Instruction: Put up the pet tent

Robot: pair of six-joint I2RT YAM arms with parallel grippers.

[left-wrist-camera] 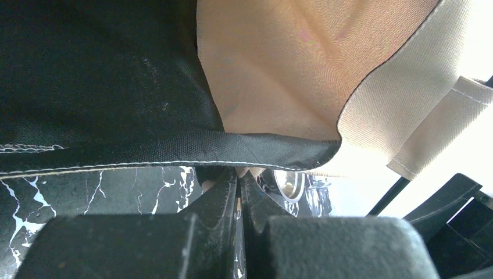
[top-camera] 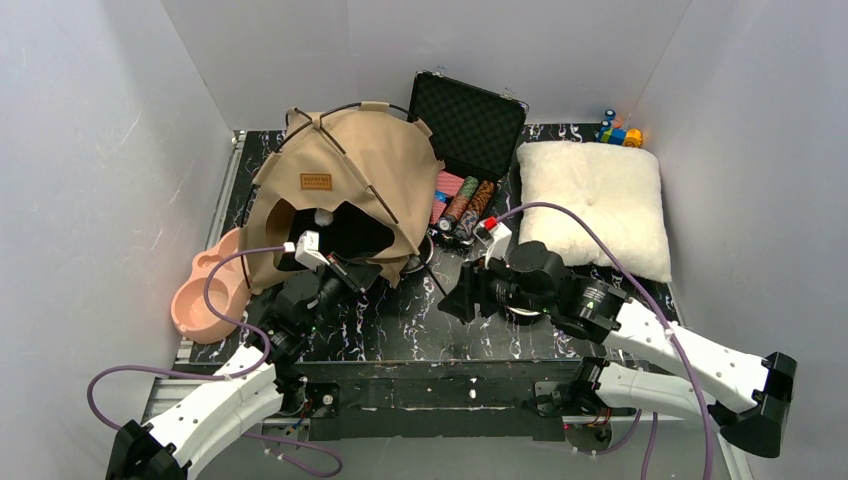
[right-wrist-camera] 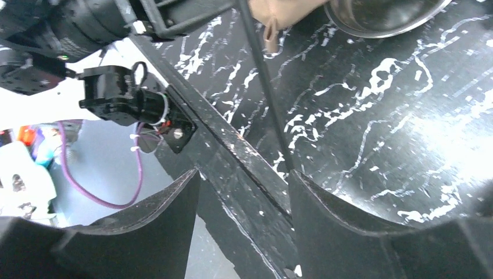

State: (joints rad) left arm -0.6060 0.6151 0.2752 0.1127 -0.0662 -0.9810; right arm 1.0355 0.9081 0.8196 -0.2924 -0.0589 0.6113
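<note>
The pet tent point(top-camera: 345, 175) stands half-raised at the back left of the worktop point(right-wrist-camera: 407, 116). Its tan canvas is domed over crossed black poles and the dark entrance faces the arms. The near edge sags, so the shape is not yet taut.

The left gripper point(left-wrist-camera: 238, 189) has its fingers pressed together just under the tent's black hem point(left-wrist-camera: 174, 148). Its tips vanish beneath that edge, and it appears to pinch the fabric there, probably to anchor the shelter while the other arm works.

The right gripper point(right-wrist-camera: 244, 180) stands with its jaws apart, clamping nothing. A thin black pole point(right-wrist-camera: 264, 87) runs down from the tent's corner across the marbled surface and reaches the tip of its right finger. That placement looks like a line-up for a grasp on the free pole end, which likely has to be bent and seated to tension the canvas.

A metal bowl point(right-wrist-camera: 378, 14) sits just beside the tent's corner, close to where the pole would swing. The white cushion point(top-camera: 595, 200) lies well apart on the right.
</note>
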